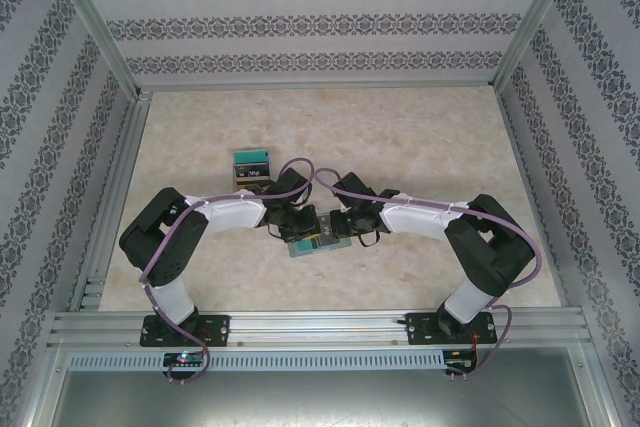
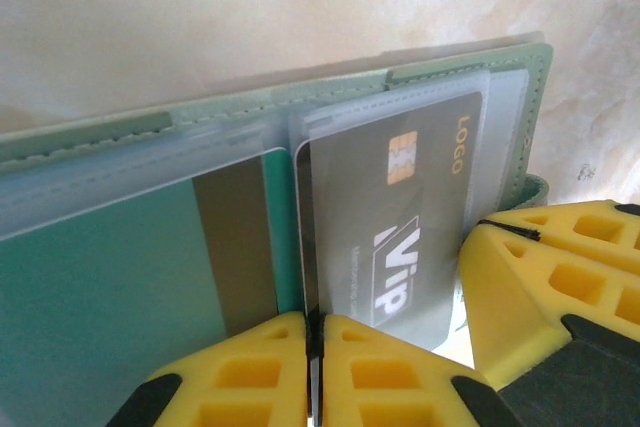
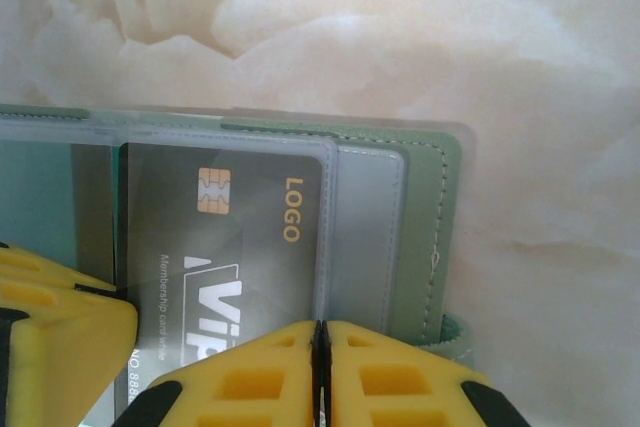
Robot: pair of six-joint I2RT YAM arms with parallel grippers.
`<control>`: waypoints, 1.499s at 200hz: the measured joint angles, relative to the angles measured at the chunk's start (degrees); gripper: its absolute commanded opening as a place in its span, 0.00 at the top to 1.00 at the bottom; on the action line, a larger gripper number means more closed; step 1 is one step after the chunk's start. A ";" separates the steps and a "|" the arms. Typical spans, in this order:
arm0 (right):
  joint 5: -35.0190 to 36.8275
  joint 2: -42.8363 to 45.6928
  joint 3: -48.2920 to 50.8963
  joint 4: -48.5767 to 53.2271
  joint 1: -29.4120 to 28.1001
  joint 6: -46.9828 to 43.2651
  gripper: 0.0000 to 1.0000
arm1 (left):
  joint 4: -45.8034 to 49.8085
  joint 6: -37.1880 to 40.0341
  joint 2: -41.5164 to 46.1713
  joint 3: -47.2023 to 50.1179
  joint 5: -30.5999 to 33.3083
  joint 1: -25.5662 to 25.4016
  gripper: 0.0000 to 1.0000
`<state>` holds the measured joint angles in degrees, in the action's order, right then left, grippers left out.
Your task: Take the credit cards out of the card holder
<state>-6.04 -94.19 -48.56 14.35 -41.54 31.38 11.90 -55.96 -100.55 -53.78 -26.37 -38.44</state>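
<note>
Over the card holder (image 3: 425,217), left claw (image 2: 312,325) and right claw (image 3: 320,332) crowd, left closed, right slightly open (loose credit cards (image 1: 252,169) beyond).

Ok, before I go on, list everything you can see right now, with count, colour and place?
card holder: one, grey-green, lying open on the table under both grippers
dark VIP card: one, dark grey with a gold chip, in a clear pocket of the holder
teal card: one, teal with a dark stripe, in the neighbouring pocket
loose cards: small stack, count unclear, teal and dark faces, on the table beyond and left of the holder
table: one, beige marble pattern
walls: patterned grey and white, on three sides
left gripper: yellow fingers, shut, over the holder's middle
right gripper: yellow fingers, slightly open, over the holder's right part
</note>
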 measured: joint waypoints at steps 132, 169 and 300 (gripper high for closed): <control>0.02 -0.15 0.00 -0.04 0.00 0.20 0.86 | -0.76 -0.24 6.34 5.77 0.98 1.92 0.98; 0.02 -0.15 -0.04 -0.02 0.00 0.20 0.86 | -0.63 -0.22 7.74 7.37 1.36 2.32 0.98; -0.94 -0.04 -4.85 1.66 -1.77 -0.07 0.80 | -0.66 -0.20 7.82 7.43 1.31 2.56 1.00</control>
<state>-6.98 -94.24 -53.41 16.01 -43.31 31.31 11.25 -56.16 -92.73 -46.35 -25.06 -35.88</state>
